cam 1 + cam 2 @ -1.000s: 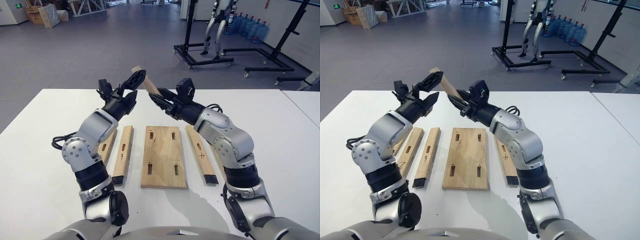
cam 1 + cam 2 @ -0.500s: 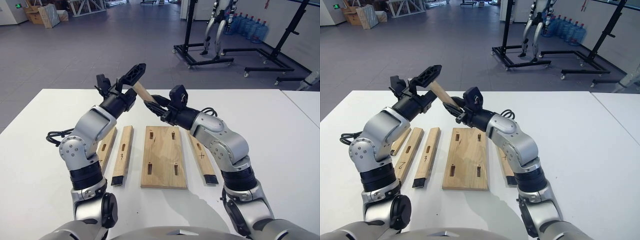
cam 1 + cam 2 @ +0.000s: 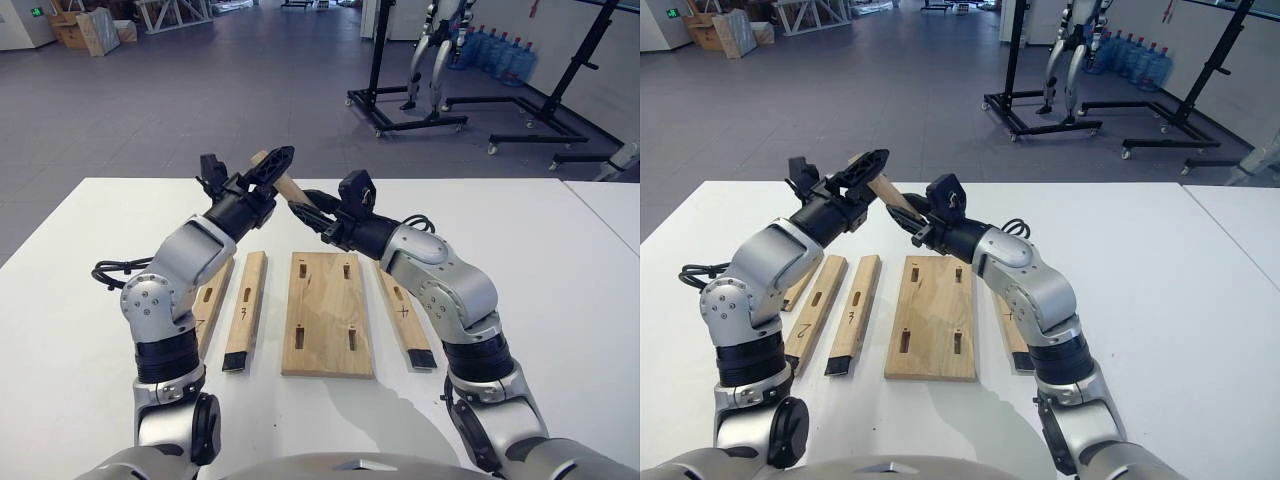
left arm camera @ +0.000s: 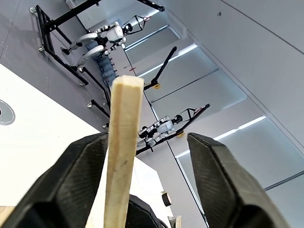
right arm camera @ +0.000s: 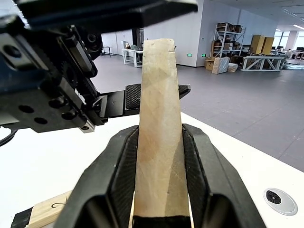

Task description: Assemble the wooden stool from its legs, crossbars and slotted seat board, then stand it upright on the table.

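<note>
While right end effector stays clamped on the crossbar, left end effector holds its height — parted astride it.

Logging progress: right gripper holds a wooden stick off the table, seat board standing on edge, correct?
Not quite: the left eye view shows the seat board lying flat on the table. The right gripper does hold the wooden stick off the table.

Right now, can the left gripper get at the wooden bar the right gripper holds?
Probably yes: left gripper is open, fingers straddling the wooden bar; right gripper clamps its other end.
</note>
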{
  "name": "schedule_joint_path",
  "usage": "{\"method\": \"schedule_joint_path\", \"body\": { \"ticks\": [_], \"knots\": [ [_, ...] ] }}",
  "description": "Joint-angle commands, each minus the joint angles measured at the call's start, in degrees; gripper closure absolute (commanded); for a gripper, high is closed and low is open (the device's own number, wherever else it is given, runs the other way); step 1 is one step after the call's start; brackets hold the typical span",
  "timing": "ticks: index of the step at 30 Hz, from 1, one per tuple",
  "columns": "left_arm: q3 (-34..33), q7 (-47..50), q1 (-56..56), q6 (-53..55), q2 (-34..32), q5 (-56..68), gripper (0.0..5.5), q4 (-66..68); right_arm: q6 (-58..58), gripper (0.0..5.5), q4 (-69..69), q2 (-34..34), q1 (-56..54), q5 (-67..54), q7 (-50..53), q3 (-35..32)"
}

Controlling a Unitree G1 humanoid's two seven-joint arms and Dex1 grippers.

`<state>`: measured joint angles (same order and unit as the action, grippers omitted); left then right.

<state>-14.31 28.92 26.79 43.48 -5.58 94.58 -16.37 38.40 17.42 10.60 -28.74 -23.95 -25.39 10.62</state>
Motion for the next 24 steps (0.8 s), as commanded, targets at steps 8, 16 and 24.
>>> {"method": "schedule_joint_path", "body": {
  "ticks": [8,16,24],
  "knots": [
    [1.37,0.74,-1.02,-1.93,-1.95,0.86,4.16,0.84,-0.85,4.21,0.58,-0.25,-1.19,0.67,-0.56,-0.15],
    [3.14,0.21,-1.74,-2.02,-3.04,0.63,5.09,0.73,-0.92,4.21,1.57,0.14,-1.45,1.44,-1.45,1.45],
    [3.2,0.04,-2.65,-2.6,-4.08,-0.15,5.11,0.76,3.39,3.22,2.77,2.27,-2.4,1.14,-2.6,2.21]
  ]
}}
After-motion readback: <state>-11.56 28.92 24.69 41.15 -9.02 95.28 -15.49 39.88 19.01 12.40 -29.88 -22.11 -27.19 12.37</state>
